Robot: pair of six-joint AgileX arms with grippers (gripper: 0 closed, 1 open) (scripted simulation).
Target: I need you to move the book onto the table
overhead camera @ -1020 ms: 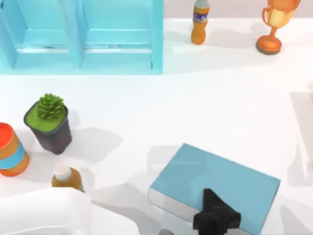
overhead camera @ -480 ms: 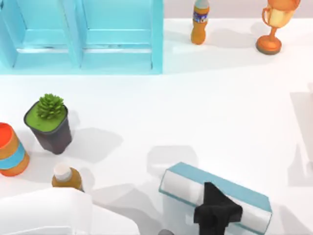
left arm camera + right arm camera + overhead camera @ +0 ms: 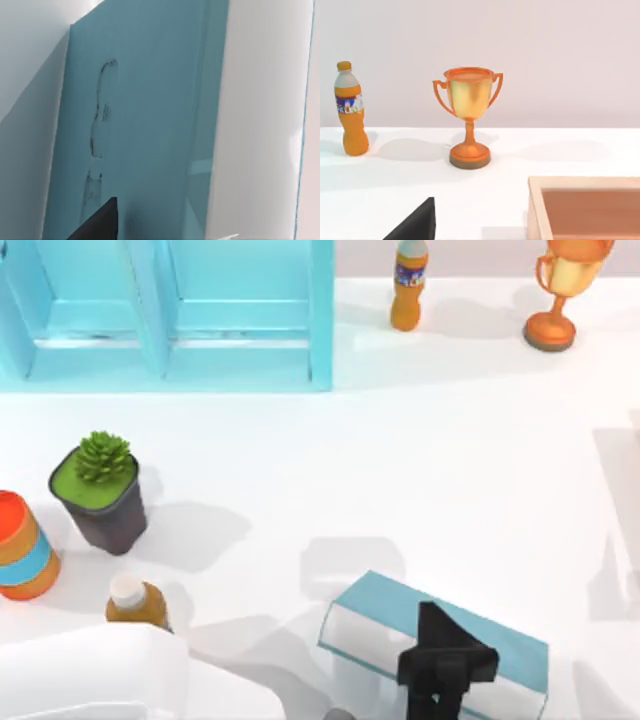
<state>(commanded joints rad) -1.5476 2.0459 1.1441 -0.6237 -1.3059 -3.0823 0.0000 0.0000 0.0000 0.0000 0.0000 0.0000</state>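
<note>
The teal-blue book [image 3: 385, 602] hangs tipped up on its long edge near the front of the white table [image 3: 450, 470], right of centre, with its white page edges facing up. My left gripper [image 3: 445, 665] is shut on the book's near edge. In the left wrist view the book's cover [image 3: 150, 125] and pages sit close up, and one dark fingertip [image 3: 100, 222] lies against the cover. My right arm stays parked off to the right.
A light-blue shelf unit [image 3: 170, 315] stands at the back left. An orange bottle [image 3: 408, 285] and a gold trophy [image 3: 560, 290] stand at the back right. A potted succulent [image 3: 100, 490], a striped cup [image 3: 22, 545] and a small bottle [image 3: 135, 602] crowd the front left. A wooden box [image 3: 585, 207] lies near the trophy.
The book lay flat a second ago. My left gripper had tipped it up onto its edge by half a second ago and has held it nearly still since.
</note>
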